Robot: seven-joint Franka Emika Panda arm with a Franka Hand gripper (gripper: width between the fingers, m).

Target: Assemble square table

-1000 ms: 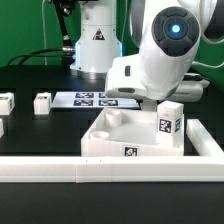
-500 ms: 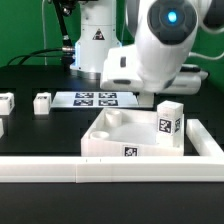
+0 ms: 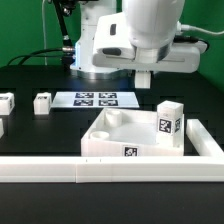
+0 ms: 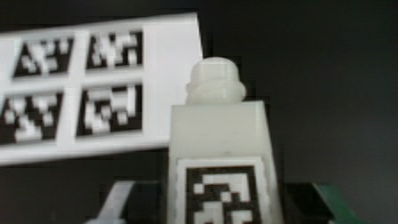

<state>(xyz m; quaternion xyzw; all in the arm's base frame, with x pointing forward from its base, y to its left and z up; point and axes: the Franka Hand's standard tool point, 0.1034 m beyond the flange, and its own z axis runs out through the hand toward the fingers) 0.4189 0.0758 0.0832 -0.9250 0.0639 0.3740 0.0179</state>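
Exterior view: the tabletop [image 3: 100,146], a white square slab with a raised rim, lies at about 5 o'clock from the picture's centre. A black-and-white tag [image 3: 129,152] sits on the edge that faces the camera. One standing leg [image 3: 170,122] is upright in the slab's corner at 3 o'clock, its own tag turned to the camera. Just in front of the slab, at 6 o'clock, runs a long white rail [image 3: 60,168]; it turns back past the slab at 4 o'clock. The marker board [image 3: 95,99] lies flat on the black table [image 3: 40,135] beyond the slab, at about 10 o'clock from it. Two loose legs sit well apart from the slab at 9 o'clock of the picture, the nearer loose leg [image 3: 41,102] and the farther loose leg [image 3: 5,102] at the picture's edge. The arm's white body fills 12 to 1 o'clock. The gripper [image 3: 146,74] hangs in the air below it, at about 11 o'clock from the standing leg and clear of it.

Wrist view: the jaws are pinching the held leg [image 4: 217,150], a white block with a tag on its face and a rounded peg [image 4: 214,78] at the end away from the gripper. Dark fingers [image 4: 125,200] show on either side of the tagged end, against it. Behind the held leg the marker board lies blurred on the black table, off to one side of the peg.
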